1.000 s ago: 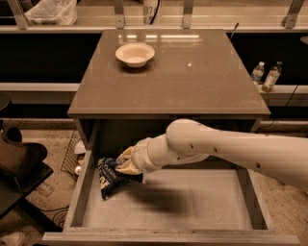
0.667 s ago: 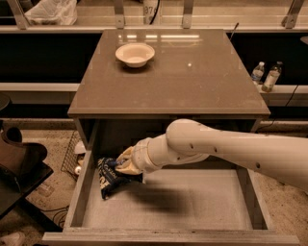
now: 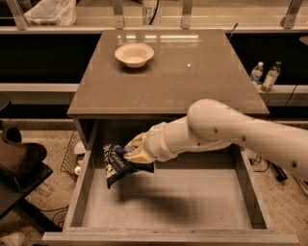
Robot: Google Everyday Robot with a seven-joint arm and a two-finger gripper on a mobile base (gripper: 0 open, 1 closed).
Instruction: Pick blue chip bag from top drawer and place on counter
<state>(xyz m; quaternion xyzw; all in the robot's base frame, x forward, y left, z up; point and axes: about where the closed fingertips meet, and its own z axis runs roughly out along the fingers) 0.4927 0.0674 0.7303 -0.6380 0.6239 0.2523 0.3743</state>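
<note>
The blue chip bag (image 3: 114,167) hangs crumpled at the back left of the open top drawer (image 3: 192,202), lifted a little off its flat bottom. My gripper (image 3: 129,152) reaches in from the right on a thick white arm and is shut on the bag's upper right edge. The counter (image 3: 192,81) lies just above and behind the gripper, glossy and reflecting light.
A white bowl (image 3: 134,54) stands on the counter at the back left. A white plastic bag (image 3: 50,12) lies on the far shelf. Two bottles (image 3: 263,75) stand on a ledge to the right. A dark chair-like object (image 3: 17,158) and a wire basket (image 3: 73,153) are left of the drawer.
The gripper and the blue chip bag have risen slightly and shifted right, away from the drawer's left wall. The bag is held throughout.
</note>
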